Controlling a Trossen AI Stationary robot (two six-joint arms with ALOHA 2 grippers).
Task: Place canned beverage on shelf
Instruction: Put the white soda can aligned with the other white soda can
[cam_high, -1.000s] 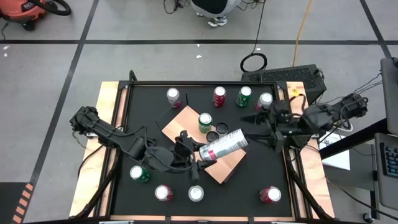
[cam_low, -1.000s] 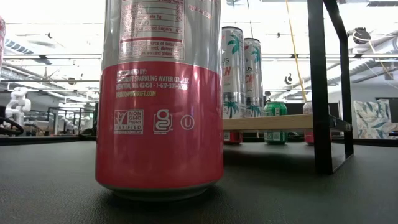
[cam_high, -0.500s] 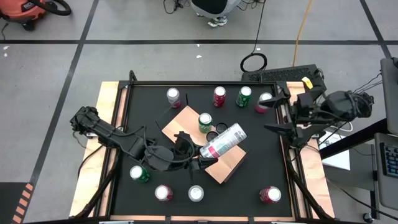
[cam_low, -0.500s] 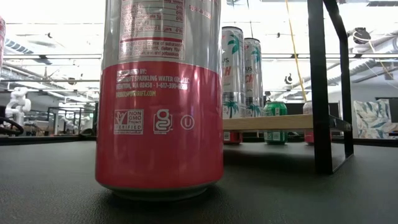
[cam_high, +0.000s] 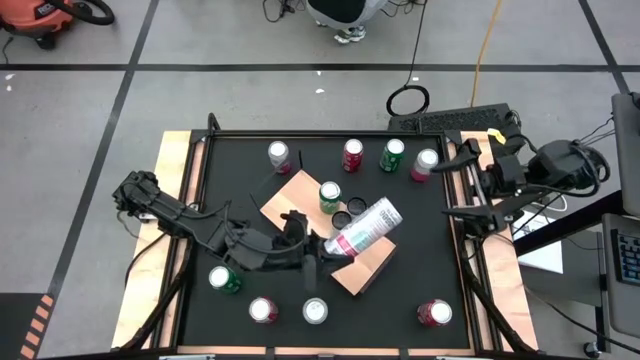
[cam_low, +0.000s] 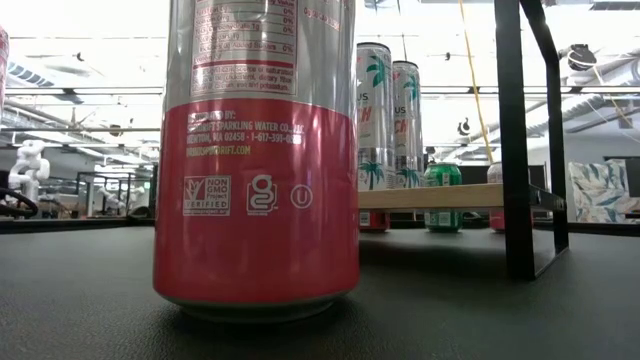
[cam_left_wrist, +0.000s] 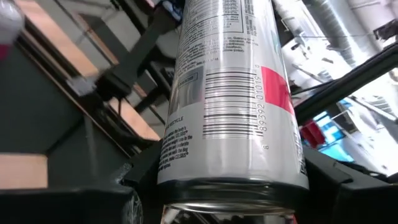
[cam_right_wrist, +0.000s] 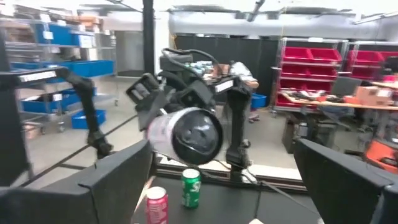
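A silver-and-pink can (cam_high: 364, 227) hangs nearly level just above the tan shelf board (cam_high: 292, 190), with my left gripper (cam_high: 334, 249) shut on it. In the right wrist view the can's (cam_right_wrist: 189, 135) free end faces the camera. Two tall cans (cam_low: 388, 115) stand upright on the shelf (cam_low: 450, 195), and a green-topped can (cam_high: 329, 196) shows at the board. My right gripper (cam_high: 455, 186) waits open at the table's right edge, well away from the can, nothing between its fingers (cam_right_wrist: 118, 180). My left gripper pinches the can's end nearest the wrist (cam_left_wrist: 230, 177) between its two fingers (cam_left_wrist: 142, 182), one on each side wall. The fingers come level from the table's left, along the can. The can is lifted clear, sticking out toward the table's far right.
Several loose cans stand on the black table: along the far edge (cam_high: 353, 154) and the near edge (cam_high: 315, 311), with a pink one (cam_low: 256, 160) close before the low camera. Black corner rods (cam_low: 515, 140) rise from the shelf. A green can (cam_right_wrist: 191, 186) and a red one (cam_right_wrist: 157, 204) stand below the held can.
My right gripper, open throughout, has drawn back from the can's free end toward the table's right edge, rolling as it went. My left gripper has rolled in place with the can, whose free end has swung a little toward the far edge.
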